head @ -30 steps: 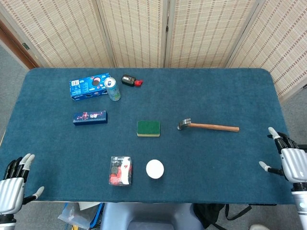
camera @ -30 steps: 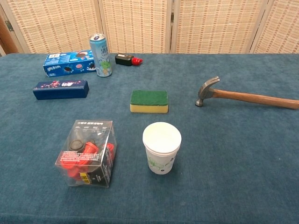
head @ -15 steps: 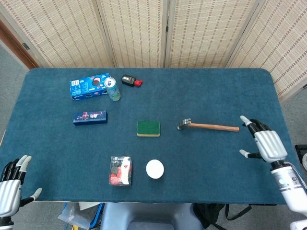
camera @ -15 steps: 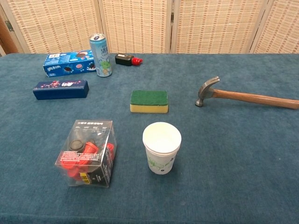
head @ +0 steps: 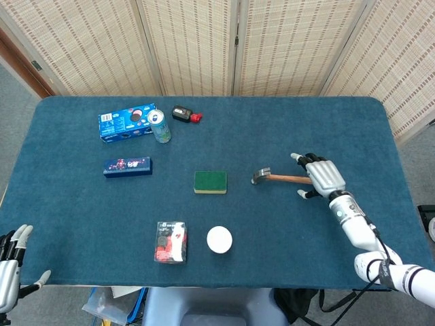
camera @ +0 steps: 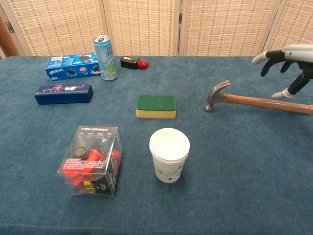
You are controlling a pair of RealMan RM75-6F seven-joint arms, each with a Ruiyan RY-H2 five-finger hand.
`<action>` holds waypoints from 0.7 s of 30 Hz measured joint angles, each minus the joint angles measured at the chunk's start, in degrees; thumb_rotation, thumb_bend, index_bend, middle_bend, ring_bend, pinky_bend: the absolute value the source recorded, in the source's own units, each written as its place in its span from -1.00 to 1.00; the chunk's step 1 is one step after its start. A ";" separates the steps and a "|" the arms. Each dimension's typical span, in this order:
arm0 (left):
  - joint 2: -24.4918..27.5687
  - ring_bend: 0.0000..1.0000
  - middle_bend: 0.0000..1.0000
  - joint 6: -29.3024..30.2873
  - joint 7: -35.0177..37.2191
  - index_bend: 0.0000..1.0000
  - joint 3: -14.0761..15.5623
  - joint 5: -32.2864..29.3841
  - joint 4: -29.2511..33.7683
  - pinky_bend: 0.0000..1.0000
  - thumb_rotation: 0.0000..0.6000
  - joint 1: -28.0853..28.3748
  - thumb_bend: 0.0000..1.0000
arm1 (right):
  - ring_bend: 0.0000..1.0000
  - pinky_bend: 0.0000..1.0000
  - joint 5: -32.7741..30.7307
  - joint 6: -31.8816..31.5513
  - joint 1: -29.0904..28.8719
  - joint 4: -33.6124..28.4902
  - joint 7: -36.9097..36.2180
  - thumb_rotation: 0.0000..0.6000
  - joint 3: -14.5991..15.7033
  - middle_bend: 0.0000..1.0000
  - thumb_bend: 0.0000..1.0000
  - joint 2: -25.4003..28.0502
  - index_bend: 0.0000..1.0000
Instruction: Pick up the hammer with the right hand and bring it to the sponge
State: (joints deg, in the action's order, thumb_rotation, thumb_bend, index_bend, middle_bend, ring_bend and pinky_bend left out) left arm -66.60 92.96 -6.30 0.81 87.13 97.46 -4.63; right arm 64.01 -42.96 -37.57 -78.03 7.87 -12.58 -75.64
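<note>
Over hammer (camera: pixel 254 100) handle: right hand (head: pixel 322 176), fingers apart; left hand (head: pixel 8 261) head-view only.

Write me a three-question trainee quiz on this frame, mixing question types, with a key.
1. True or false: the right hand already grips the hammer.
2. Which lies nearest the sponge? A) paper cup B) drink can C) blue cookie box
3. Fill in: the hammer's head points toward the ____.

Key:
1. False; in the chest view the hand hovers over the handle, fingers apart.
2. A.
3. Sponge.
</note>
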 measured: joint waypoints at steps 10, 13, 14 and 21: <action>-0.39 -1.00 -1.00 -0.33 0.21 -1.00 -0.08 -0.70 -0.66 -1.00 1.00 -0.33 -0.65 | -0.78 -0.62 -4.56 5.75 -6.14 9.70 2.84 1.00 0.33 -0.36 -0.45 -7.85 -0.60; -0.45 -1.00 -1.00 -0.32 0.35 -1.00 -0.14 -0.88 -0.88 -1.00 1.00 -0.45 -0.65 | -0.78 -0.62 -5.88 7.25 -7.53 11.86 3.19 1.00 0.46 -0.32 -0.40 -9.56 -0.55; -0.45 -1.00 -1.00 -0.34 0.39 -1.00 -0.16 -0.94 -0.95 -1.00 1.00 -0.48 -0.65 | -0.78 -0.62 -6.30 7.72 -7.93 12.43 3.29 1.00 0.51 -0.31 -0.38 -10.02 -0.54; -0.64 -1.00 -1.00 -0.78 0.71 -1.00 -0.31 -1.43 -1.46 -1.00 1.00 -0.51 -0.65 | -0.73 -0.62 -9.19 10.13 -10.45 15.49 4.14 1.00 1.09 -0.22 -0.27 -12.74 -0.43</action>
State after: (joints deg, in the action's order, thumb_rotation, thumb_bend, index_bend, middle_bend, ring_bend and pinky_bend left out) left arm -67.24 92.18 -5.59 0.50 85.70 96.00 -5.15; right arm 54.81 -32.83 -48.02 -62.54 12.01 -11.50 -88.38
